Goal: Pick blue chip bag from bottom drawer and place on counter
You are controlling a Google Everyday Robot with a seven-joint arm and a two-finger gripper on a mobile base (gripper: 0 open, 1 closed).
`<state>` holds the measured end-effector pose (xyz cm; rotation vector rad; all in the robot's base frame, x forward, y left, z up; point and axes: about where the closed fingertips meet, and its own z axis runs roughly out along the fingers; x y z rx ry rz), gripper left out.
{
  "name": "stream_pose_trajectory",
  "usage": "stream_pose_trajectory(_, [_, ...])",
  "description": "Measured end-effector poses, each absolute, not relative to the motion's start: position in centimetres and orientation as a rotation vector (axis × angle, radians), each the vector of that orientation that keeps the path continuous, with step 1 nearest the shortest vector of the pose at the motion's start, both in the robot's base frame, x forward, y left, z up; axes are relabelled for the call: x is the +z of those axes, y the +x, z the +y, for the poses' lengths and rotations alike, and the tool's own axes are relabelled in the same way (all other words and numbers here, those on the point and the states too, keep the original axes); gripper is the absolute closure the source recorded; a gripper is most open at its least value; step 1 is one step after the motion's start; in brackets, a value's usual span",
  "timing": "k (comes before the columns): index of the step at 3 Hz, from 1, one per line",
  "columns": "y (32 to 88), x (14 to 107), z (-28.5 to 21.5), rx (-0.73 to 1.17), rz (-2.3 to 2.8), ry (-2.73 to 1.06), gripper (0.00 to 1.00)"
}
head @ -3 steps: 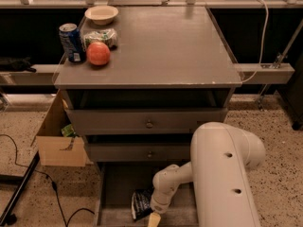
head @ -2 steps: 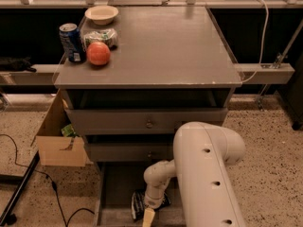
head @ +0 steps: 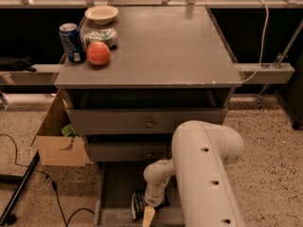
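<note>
The blue chip bag [head: 137, 204], dark and crinkled, lies on the grey floor of the open bottom drawer [head: 118, 183], near its front. My gripper [head: 148, 214] reaches down into that drawer from the big white arm [head: 208, 174]. It sits right in front of the bag's middle, low at the picture's bottom edge, and part of the bag is hidden behind the wrist. The counter [head: 161, 46] is the flat grey top of the cabinet above.
On the counter's back left stand a blue soda can [head: 72, 42], a red round fruit [head: 98, 53], a greenish-white packet [head: 100, 36] and a pale bowl [head: 102, 14]. A cardboard box [head: 59, 143] and a black cable [head: 52, 188] lie on the floor to the left.
The arm has swung a little to the left, bringing the wrist and gripper closer over the bag in the drawer. The bag has not visibly moved.
</note>
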<state>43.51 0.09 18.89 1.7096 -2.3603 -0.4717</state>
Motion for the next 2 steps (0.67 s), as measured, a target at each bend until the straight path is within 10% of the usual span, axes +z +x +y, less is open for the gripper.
stream_pose_trajectory(2, [48.0, 20.6, -0.2, -0.341, -2.4, 1.681, 0.0])
